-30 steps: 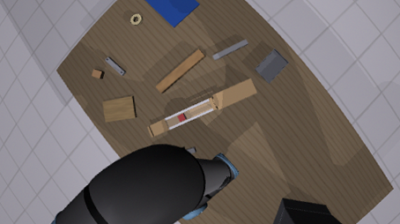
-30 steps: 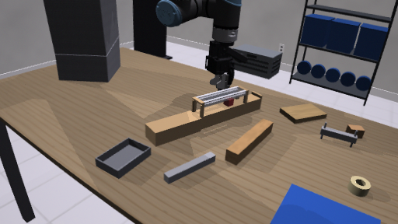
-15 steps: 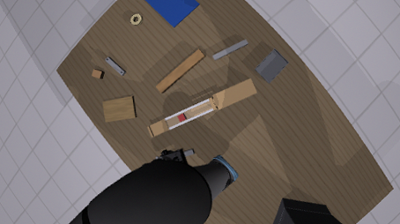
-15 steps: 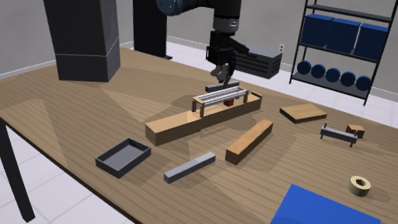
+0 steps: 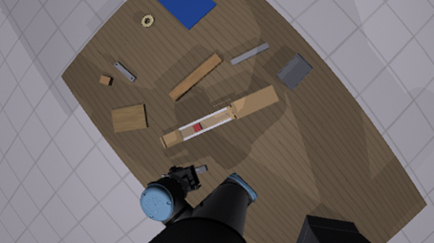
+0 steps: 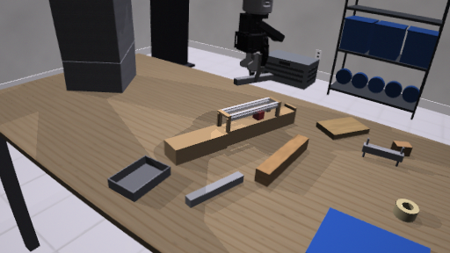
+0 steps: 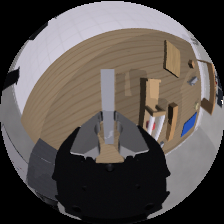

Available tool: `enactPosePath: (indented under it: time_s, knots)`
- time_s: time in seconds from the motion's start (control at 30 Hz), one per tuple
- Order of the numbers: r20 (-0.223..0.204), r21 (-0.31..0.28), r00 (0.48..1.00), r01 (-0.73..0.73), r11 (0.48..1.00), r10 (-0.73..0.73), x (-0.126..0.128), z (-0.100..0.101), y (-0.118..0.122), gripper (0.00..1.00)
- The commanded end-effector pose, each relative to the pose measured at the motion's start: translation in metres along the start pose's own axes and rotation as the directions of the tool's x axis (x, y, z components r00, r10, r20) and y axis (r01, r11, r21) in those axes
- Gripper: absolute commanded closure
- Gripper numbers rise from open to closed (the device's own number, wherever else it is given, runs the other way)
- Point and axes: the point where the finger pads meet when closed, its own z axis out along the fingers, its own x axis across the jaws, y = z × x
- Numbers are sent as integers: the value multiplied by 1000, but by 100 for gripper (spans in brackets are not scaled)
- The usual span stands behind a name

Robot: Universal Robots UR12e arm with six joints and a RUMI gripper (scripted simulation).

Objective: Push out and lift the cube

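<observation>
Dim light, soft overlapping shadows, and fisheye bending in the wrist view.

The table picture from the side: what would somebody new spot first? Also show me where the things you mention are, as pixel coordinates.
Probably the bright blue square [image 5: 186,6] [image 6: 369,234] [image 7: 189,124] at the table's near edge. Next, the little red cube [image 5: 197,128] [image 6: 258,115] sitting inside the wooden channel [image 5: 257,101] [image 6: 193,140], under its see-through roof. Then the black gripper [image 5: 197,171] [image 6: 255,72] [image 7: 108,112], holding a grey bar [image 5: 201,169] [image 6: 246,80] [image 7: 107,87] in the air.

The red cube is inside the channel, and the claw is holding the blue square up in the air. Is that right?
Not quite: the claw is holding a grey bar, as the exterior view shows, not the blue square. It does hold it up in the air, and the red cube is inside the channel.
</observation>
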Motion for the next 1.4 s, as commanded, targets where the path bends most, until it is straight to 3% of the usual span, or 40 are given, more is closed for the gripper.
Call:
enactPosePath:
  time_s: [0.0,1.37]
  knots:
    - [0,0,1000,0,1000,0,0,-12,0,100]
    - [0,0,1000,1,1000,-1,3,-12,2,100]
